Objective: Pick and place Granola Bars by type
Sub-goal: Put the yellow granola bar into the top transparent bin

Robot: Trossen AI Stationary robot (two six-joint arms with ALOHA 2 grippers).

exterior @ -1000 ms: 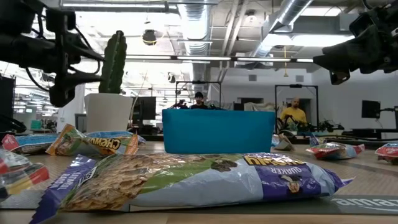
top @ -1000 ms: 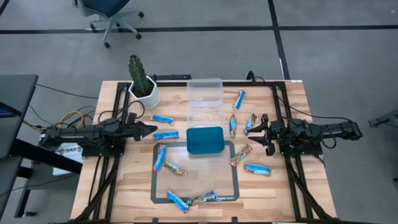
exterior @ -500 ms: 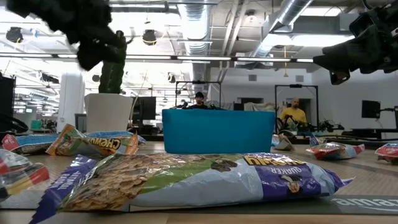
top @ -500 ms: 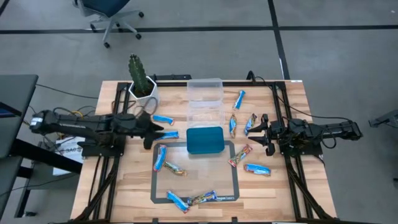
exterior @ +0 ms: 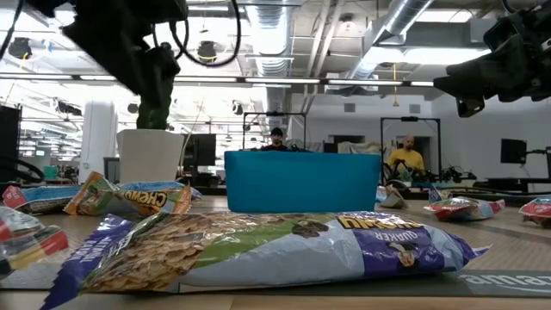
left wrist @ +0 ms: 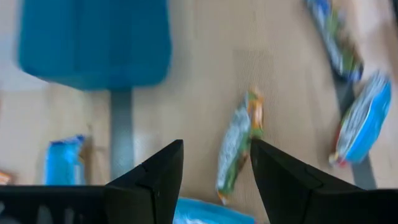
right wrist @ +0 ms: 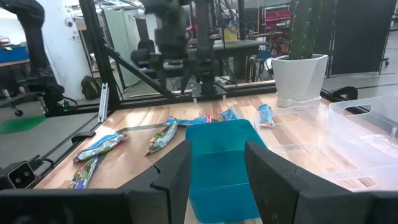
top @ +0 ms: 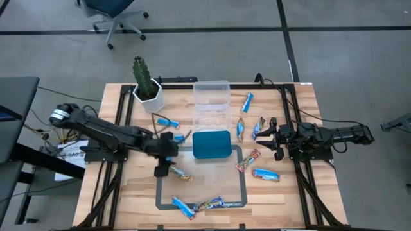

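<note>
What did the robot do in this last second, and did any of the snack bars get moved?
The left arm swung out from the table's left edge toward the middle; its left gripper, jaws open, now hangs over the blue bar beside the teal tray. It holds nothing. The right gripper, open too, stayed at the right side, and every bar kept its place.

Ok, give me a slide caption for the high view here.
Left claw open above granola bars beside the teal tray; right claw waits at the table's right.
</note>
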